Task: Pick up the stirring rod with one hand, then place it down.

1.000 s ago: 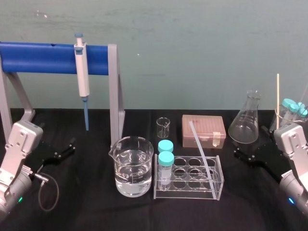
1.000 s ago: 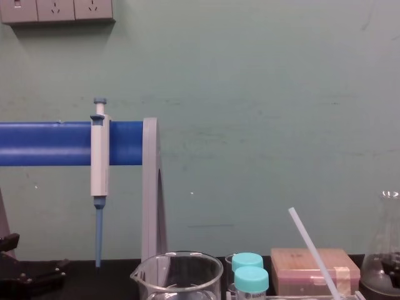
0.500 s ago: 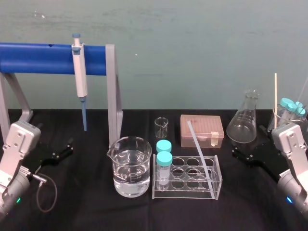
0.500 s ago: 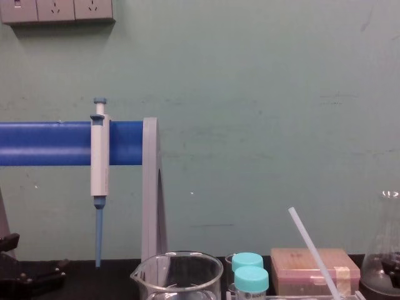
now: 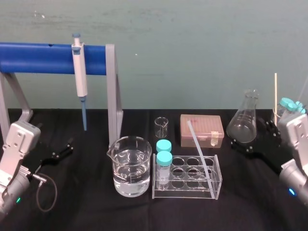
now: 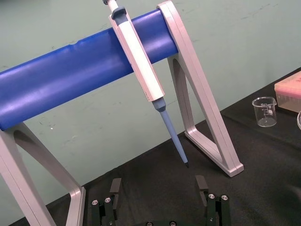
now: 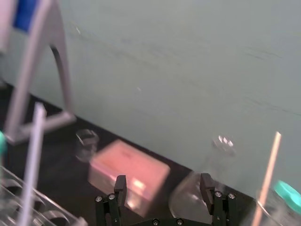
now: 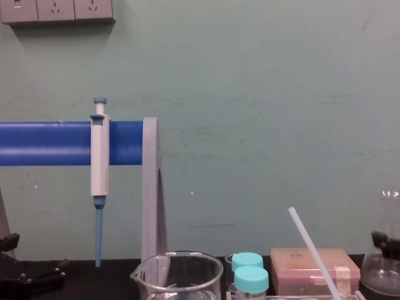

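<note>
The rod (image 5: 199, 151) is in the rack (image 5: 185, 195), front and centre on the black table (image 5: 96, 214). It stands tilted, its low end at the rack's front right and its top leaning back and left toward the pink box (image 5: 203, 129). No gripper touches it. Two teal-capped tubes (image 5: 164, 159) stand upright at the rack's left end, and just beside that is the big beaker (image 5: 129, 166), part full of clear liquid. A small beaker (image 5: 162, 127) sits behind, left of the pink box.

Over on the right, the right gripper (image 7: 162, 188) has its jaws spread wide with nothing between them, close beside the flask (image 5: 242, 122).

Far left, the left gripper (image 6: 158, 188) is parked low by the table, jaws also apart and empty, facing the blue-barred stand (image 5: 43, 57) where the pipette (image 5: 80, 77) hangs.
</note>
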Motion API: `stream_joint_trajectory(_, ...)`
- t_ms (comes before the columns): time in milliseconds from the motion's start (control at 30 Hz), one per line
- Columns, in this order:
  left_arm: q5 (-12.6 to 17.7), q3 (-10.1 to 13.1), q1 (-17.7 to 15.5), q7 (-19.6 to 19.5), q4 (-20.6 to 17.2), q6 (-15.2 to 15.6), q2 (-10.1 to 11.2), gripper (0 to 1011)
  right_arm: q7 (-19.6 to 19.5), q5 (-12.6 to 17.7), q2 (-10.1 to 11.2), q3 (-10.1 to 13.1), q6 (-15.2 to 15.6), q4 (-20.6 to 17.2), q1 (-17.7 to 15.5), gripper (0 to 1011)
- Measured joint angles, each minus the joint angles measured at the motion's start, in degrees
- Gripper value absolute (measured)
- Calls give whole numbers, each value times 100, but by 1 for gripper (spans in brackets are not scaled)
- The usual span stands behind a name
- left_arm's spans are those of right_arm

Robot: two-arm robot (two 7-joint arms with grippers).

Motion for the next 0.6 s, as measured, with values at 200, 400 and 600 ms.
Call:
stream_joint_trajectory(200,0,0,0,0,0,0,0,1000,739,853,-29,276,346,-424,-12,1000)
stream_joint_trajectory(400,0,0,0,0,0,0,0,1000,1480,1732,-106,489,1034,-806,-14,1000)
stream_joint_trajectory(600,0,0,0,0,0,0,0,1000,1816,1888,-154,426,1433,-841,152,1000)
